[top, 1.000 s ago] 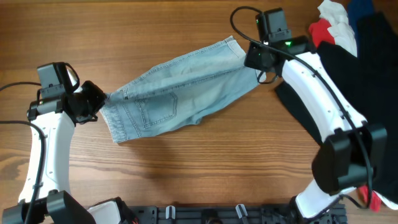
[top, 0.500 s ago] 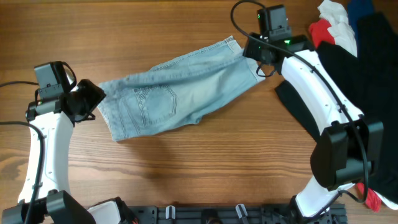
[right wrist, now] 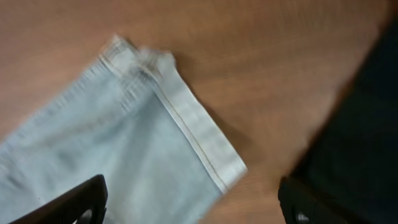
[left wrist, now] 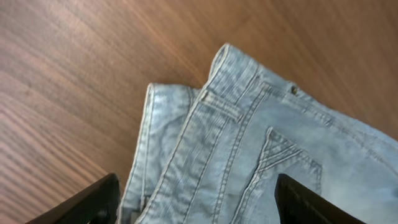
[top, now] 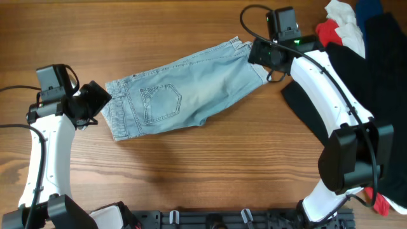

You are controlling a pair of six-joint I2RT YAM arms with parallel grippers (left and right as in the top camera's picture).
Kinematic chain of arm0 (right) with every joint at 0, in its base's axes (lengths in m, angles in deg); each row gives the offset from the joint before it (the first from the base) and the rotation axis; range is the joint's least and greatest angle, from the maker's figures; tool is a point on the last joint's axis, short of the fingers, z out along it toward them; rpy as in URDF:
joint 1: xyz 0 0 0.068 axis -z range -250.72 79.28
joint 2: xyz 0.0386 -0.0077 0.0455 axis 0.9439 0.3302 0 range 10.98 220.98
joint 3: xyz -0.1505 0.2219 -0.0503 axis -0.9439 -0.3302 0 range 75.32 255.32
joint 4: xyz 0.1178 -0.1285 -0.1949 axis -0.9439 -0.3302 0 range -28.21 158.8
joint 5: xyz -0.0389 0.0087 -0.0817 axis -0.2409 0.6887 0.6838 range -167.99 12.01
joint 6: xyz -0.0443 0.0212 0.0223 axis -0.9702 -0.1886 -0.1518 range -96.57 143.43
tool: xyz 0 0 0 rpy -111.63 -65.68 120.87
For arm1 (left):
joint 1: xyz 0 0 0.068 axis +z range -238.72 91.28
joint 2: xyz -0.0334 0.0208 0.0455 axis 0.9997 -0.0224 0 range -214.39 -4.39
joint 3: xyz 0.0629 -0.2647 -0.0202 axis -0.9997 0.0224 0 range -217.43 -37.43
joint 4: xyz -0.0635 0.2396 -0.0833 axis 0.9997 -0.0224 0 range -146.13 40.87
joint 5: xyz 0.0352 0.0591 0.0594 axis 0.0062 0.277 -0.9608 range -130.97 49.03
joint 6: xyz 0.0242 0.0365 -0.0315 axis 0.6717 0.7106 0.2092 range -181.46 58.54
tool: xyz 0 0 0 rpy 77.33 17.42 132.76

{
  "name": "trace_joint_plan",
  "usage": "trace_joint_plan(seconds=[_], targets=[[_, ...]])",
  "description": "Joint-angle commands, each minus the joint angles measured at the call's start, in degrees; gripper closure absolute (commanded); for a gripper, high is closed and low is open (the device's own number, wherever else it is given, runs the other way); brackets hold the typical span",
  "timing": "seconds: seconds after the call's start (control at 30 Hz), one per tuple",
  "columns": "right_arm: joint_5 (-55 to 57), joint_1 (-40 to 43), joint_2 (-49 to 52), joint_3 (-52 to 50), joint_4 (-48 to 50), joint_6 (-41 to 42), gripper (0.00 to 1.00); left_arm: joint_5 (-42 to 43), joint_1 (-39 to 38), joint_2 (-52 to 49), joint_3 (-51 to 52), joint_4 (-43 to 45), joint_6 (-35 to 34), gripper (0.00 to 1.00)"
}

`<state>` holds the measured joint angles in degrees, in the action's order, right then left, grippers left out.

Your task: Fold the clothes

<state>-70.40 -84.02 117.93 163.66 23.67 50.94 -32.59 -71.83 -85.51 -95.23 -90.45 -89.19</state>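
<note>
Left to right on your surface (top: 191, 165):

- Your left gripper (top: 96, 102): jaws spread, holding nothing, just beside the waistband.
- Shorts (top: 181, 95): lying flat mid-surface, two layers showing at the waistband, one back pocket up, waistband left, hem right.
- Your right gripper (top: 257, 53): jaws spread, empty, at the hem corner.
- Black garment (top: 381, 76): far right, beside the red and white garments (top: 337, 28).
</note>
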Motion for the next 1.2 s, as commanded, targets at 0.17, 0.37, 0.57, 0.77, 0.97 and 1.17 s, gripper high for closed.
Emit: trace_joint_plan(seconds=[0.17, 0.37, 0.57, 0.77, 0.97, 1.17], targets=[[1.29, -0.13, 1.49, 0.48, -8.44, 1.62, 0.09, 1.16, 0.20, -2.67, -0.15, -0.48, 0.24, 0.17], [0.87, -0.13, 1.49, 0.48, -13.07, 3.85, 0.07, 1.77, 0.20, -10.16, -0.15, -0.50, -0.59, 0.15], [0.37, -0.13, 1.49, 0.48, -15.10, 5.68, 0.07, 9.18, 0.22, -13.77, -0.17, 3.52, -1.38, 0.22], [-0.22, -0.13, 1.49, 0.48, -15.41, 5.68, 0.07, 10.05, 0.20, -13.79, -0.17, 11.13, -2.80, 0.21], [-0.87, -0.13, 1.49, 0.48, -15.39, 5.68, 0.07, 10.23, 0.04, -16.46, -0.17, 19.47, -2.80, 0.20], [-0.90, -0.13, 1.49, 0.48, -15.43, 5.68, 0.07, 9.77, -0.94, -18.93, -0.17, 25.88, -2.80, 0.18]])
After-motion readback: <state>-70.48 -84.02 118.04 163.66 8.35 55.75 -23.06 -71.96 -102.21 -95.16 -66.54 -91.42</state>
